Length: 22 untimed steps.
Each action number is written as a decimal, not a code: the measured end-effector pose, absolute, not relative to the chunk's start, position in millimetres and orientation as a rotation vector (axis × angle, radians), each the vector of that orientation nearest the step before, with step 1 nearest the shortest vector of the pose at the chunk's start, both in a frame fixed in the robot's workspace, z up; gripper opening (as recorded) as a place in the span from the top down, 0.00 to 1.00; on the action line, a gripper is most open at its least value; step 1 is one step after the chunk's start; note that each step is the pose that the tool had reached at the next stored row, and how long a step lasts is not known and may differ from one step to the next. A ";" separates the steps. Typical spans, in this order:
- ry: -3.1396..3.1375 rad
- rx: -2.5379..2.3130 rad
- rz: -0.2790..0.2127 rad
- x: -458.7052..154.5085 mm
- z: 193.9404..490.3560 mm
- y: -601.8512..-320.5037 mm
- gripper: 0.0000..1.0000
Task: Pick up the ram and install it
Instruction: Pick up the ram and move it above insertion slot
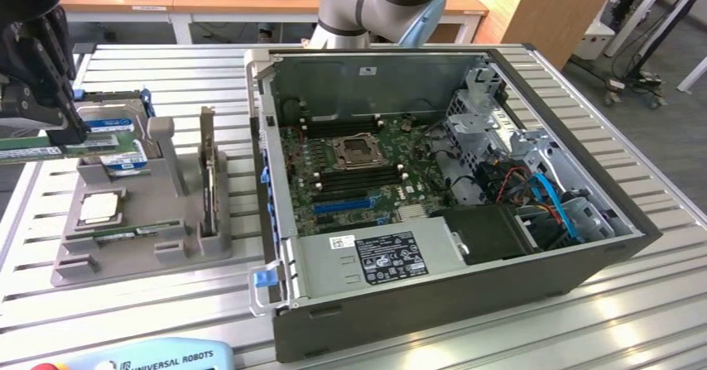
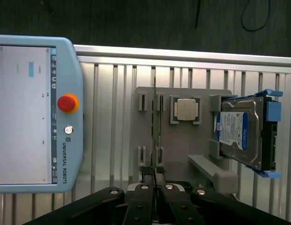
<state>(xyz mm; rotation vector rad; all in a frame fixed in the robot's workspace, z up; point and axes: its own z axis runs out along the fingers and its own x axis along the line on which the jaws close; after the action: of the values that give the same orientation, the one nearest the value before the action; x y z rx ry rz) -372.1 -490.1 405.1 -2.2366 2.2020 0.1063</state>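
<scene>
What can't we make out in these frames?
- Exterior view: one end of the ram is cut off by the picture's left edge; the claw covers part of it.
- Wrist view: the ram is edge-on, so its chips and notch are hidden.
- Exterior view: the memory slots are too small to tell latch positions.

Bright, even overhead light – soft shadows inside the computer case, mild sheen on the aluminium table.
</scene>
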 end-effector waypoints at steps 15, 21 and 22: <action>2.201 -2.236 0.108 -328.9 405.1 -489.8 0.89; 2.201 -2.236 0.108 -307.3 405.1 -489.5 0.89; 2.201 -2.236 0.108 -303.3 405.1 -489.5 0.89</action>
<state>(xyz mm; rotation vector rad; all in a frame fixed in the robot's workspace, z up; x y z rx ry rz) -303.3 -489.5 405.1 -2.2360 2.2013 0.1077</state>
